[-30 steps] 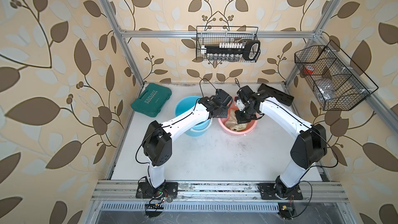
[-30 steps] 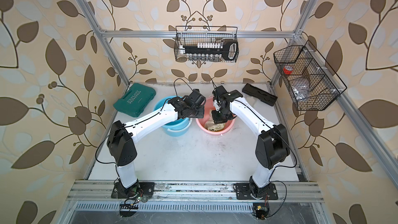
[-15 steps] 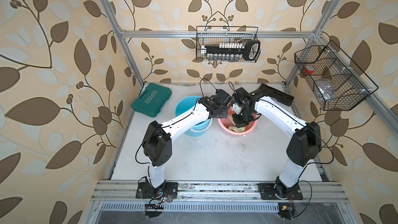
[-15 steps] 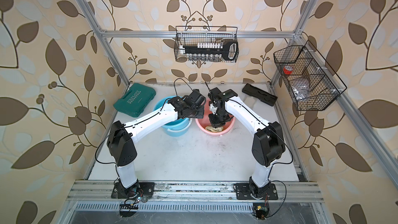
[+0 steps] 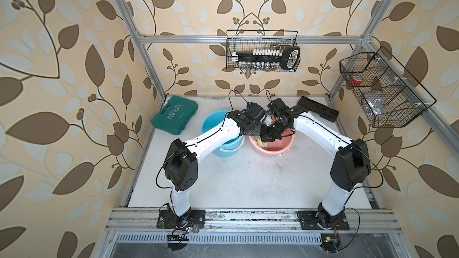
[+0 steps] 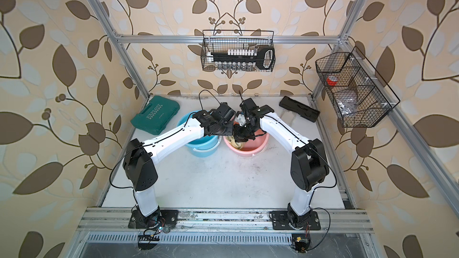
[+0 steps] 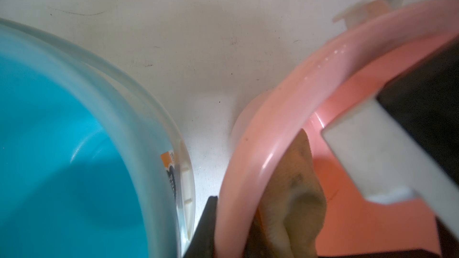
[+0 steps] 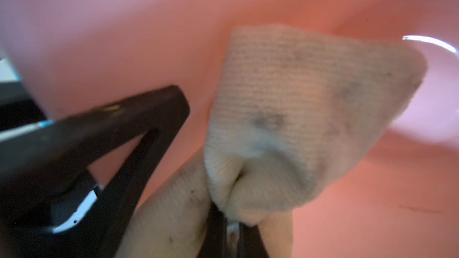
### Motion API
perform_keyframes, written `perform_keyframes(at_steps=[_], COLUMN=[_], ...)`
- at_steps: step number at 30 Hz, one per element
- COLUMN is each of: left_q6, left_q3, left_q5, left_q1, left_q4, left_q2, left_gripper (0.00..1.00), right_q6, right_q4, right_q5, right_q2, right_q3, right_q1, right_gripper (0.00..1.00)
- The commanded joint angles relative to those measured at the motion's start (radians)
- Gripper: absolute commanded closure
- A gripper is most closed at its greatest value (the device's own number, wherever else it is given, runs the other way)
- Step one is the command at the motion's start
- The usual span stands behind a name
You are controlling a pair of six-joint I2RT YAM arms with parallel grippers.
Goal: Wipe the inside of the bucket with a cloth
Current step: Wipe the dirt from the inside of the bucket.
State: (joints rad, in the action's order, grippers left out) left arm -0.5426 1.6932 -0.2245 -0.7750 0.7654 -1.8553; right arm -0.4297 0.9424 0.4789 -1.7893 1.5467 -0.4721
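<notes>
Table (image 5: 248,182): white and scuffed, seen in both top views; two buckets stand at its far middle.
Pink bucket (image 5: 279,149) (image 6: 249,152): upright, the right-hand one of the pair. Both arms reach to it.
Blue bucket (image 5: 227,150) (image 6: 203,149): upright, just left of the pink one. The left wrist view shows a strip of bare table between the two rims (image 7: 74,145).
Cloth (image 5: 258,142) (image 6: 234,142): inside the pink bucket on its left side, bunched up. Pale beige with grey-brown smudges. In the left wrist view (image 7: 298,194) it lies against the inner wall just under the rim. In the right wrist view (image 8: 298,107) a flap of it stands spread in front of the pink inner wall (image 8: 124,33).
Right hand (image 5: 269,135) (image 6: 241,134): down inside the pink bucket, clenched on a fold of the cloth; the pinch shows in the right wrist view (image 8: 231,232).
Left hand (image 5: 254,133) (image 6: 224,131): at the left part of the pink rim, closed over it, with one finger outside the wall and one inside (image 7: 231,229). Pink rim (image 7: 248,170) runs between them.
Green case (image 5: 175,117) (image 6: 155,115): shut, far left of the table, well apart from the buckets.
Black tray (image 5: 318,111) (image 6: 299,109): far right of the table, flat.
Wire baskets: one on the far wall (image 5: 262,50), one on the right wall (image 5: 382,90).
</notes>
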Motion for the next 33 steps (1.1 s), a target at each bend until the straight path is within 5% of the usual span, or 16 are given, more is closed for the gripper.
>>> perform_keyframes(at_steps=[1,9,18,33], left_q6=[0.049,0.113,0.138,0.239], left_q3=[0.019,0.077,0.134,0.1], left_q5=[-0.039,-0.15,-0.196,-0.061], left_q1=[-0.023,-0.023,-0.023,-0.041], left_q4=[-0.009,0.006,0.039,0.039], left_q2=[0.005,-0.005,-0.006,0.047], left_gripper=[1.0,1.0,1.0,1.0], right_q6=[0.019,0.169,0.181,0.214], right_q4=[0.01,0.325,0.48,0.318], right_q5=[0.012,-0.361,-0.764,-0.967], right_q2=[0.006,0.089,0.125,-0.123], right_q3=[0.006,0.023,0.086,0.413], right_q1=[-0.024,-0.025,-0.021,-0.028], right_gripper=[1.0,1.0,1.0,1.0])
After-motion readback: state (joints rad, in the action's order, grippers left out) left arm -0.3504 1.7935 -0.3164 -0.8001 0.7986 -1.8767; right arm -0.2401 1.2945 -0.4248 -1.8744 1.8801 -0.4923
